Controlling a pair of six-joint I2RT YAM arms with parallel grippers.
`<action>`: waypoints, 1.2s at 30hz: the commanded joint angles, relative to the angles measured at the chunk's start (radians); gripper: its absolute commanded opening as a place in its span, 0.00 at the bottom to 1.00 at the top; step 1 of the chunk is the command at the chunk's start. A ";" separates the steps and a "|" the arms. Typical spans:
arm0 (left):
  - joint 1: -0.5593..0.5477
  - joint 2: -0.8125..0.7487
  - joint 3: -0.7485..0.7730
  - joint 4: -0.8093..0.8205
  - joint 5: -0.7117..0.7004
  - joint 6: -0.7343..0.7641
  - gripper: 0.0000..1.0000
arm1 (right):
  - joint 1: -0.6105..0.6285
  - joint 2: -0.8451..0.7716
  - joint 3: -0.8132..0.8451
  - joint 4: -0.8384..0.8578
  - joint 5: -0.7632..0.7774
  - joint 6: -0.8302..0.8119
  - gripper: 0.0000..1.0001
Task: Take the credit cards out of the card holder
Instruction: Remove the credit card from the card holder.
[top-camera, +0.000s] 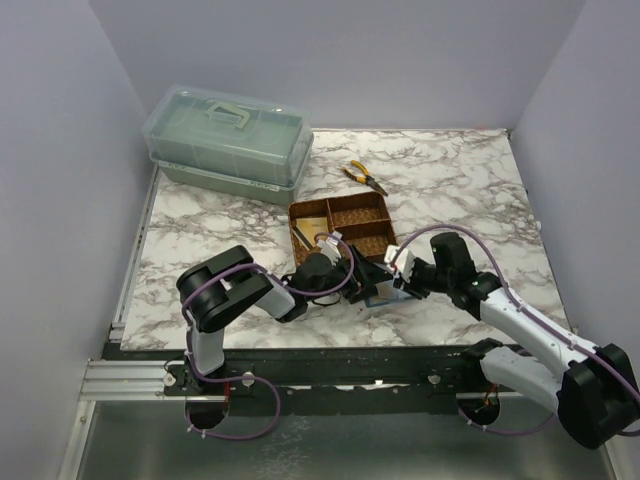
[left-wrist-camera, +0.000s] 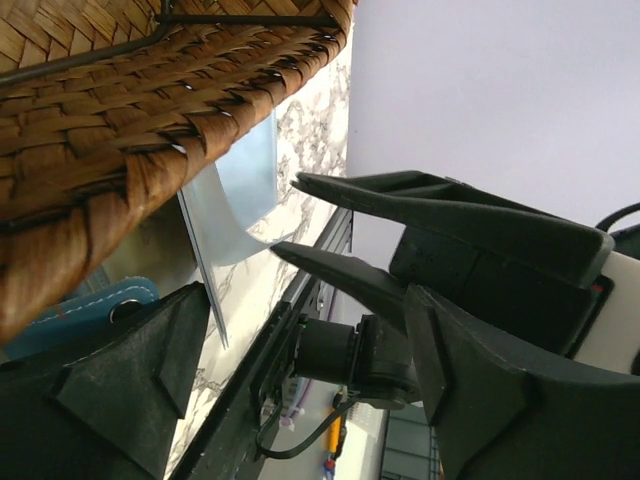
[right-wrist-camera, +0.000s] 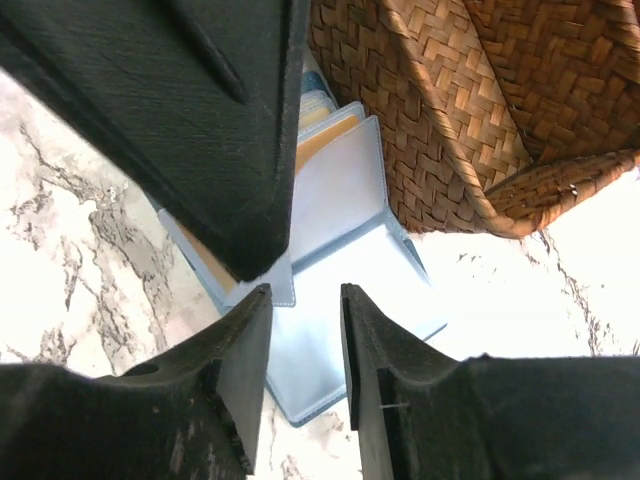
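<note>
Card holder (right-wrist-camera: 400, 300) lies open on the table (right-wrist-camera: 70, 210), just beside the near corner of the tray (right-wrist-camera: 450, 120), with its pale clear sleeves showing. Yellow-orange cards (right-wrist-camera: 325, 128) show at its far end, tucked in the sleeves; how many, I cannot tell.

Left gripper (top-camera: 372, 284) reaches in from the left with its jaws spread wide. One finger (right-wrist-camera: 200, 110) lies over part of the holder, and nothing is pinched between the two. In the left wrist view that finger sits right below the holder's teal stitched edge, and one sleeve (left-wrist-camera: 235, 195) curls toward the right arm's fingertips.

Right gripper (right-wrist-camera: 305, 295) points at the holder from the right, jaws partly apart with a narrow gap. The sleeve's edge is near the tips, but no grip on it shows.

Pliers (top-camera: 365, 178) and a green lidded box (top-camera: 230, 140) lie well apart from the holder, beyond the tray.
</note>
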 joint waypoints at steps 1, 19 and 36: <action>0.001 0.036 0.016 0.056 0.029 -0.006 0.82 | -0.009 -0.069 0.001 -0.056 -0.032 0.020 0.35; 0.001 0.064 0.004 0.125 0.042 -0.031 0.63 | -0.008 0.066 0.055 -0.078 -0.147 0.065 0.00; 0.003 0.102 -0.002 0.135 0.062 -0.033 0.47 | -0.050 -0.032 0.035 -0.121 -0.003 0.051 0.00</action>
